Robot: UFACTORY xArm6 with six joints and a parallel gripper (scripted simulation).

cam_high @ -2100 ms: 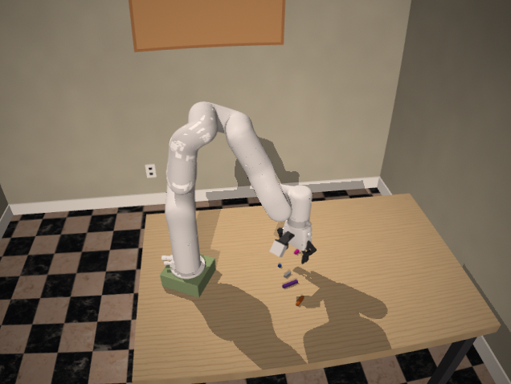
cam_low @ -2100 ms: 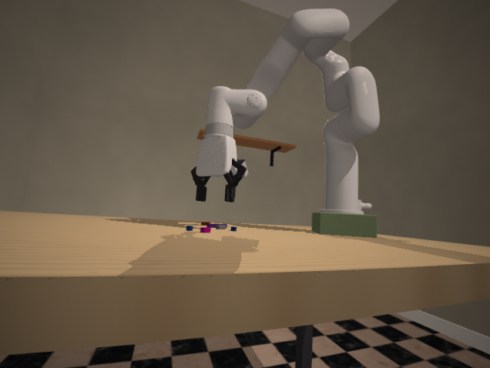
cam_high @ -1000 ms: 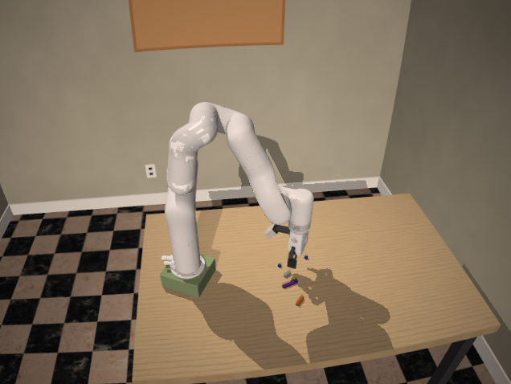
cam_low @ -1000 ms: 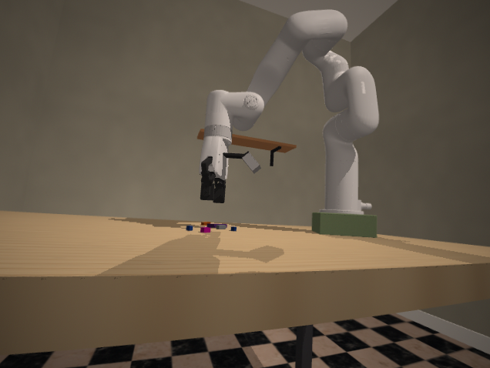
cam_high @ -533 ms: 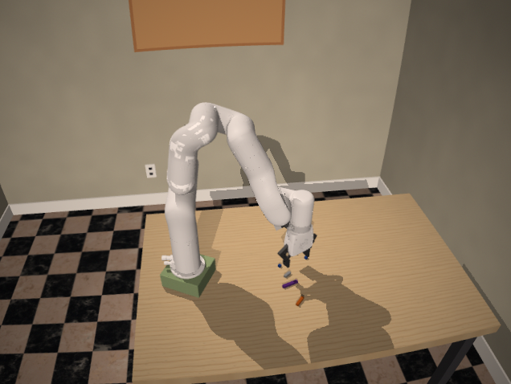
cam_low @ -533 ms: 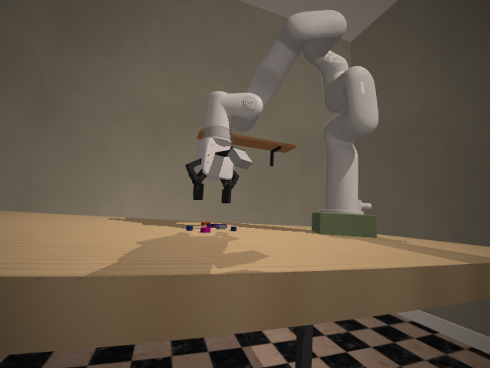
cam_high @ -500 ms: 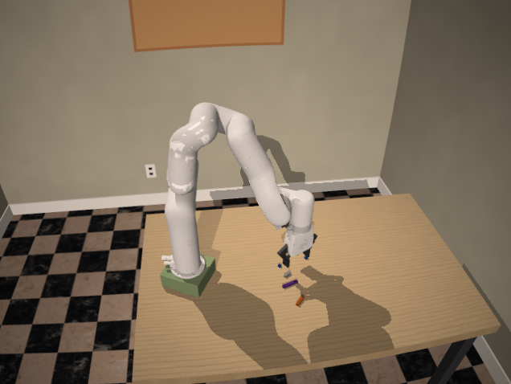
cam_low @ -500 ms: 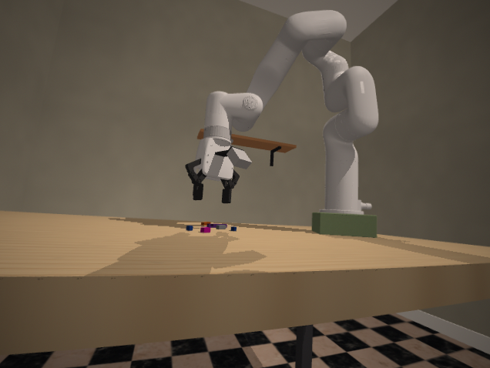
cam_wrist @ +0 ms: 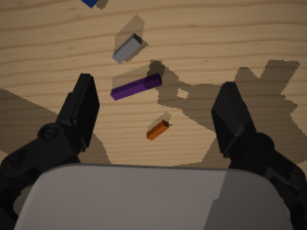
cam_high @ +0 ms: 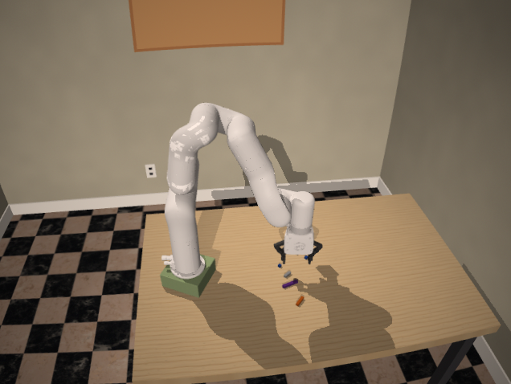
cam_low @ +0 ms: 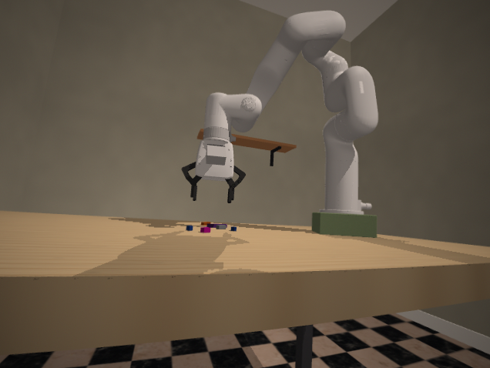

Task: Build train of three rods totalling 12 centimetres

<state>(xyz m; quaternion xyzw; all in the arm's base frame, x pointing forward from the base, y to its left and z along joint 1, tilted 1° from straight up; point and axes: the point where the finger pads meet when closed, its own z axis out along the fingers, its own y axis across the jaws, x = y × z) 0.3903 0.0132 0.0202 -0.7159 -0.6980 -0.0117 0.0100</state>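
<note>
My gripper (cam_high: 296, 259) (cam_low: 212, 196) is open and empty, and hangs well above the table. In the wrist view its fingers frame three rods that lie flat and apart. These are a grey rod (cam_wrist: 127, 49), a purple rod (cam_wrist: 136, 86) and a short orange rod (cam_wrist: 158, 130). They lie in a loose row in the top view: grey (cam_high: 287, 273), purple (cam_high: 289, 283), orange (cam_high: 300, 300). No rod touches another. A blue rod (cam_wrist: 89, 2) shows at the top edge of the wrist view.
Two small blue rods (cam_high: 280, 264) (cam_high: 305, 257) lie under the gripper. A magenta rod (cam_low: 205, 229) lies near them in the exterior view. The arm's green base (cam_high: 187, 279) stands at the table's left. The gripper's shadow falls by the rods.
</note>
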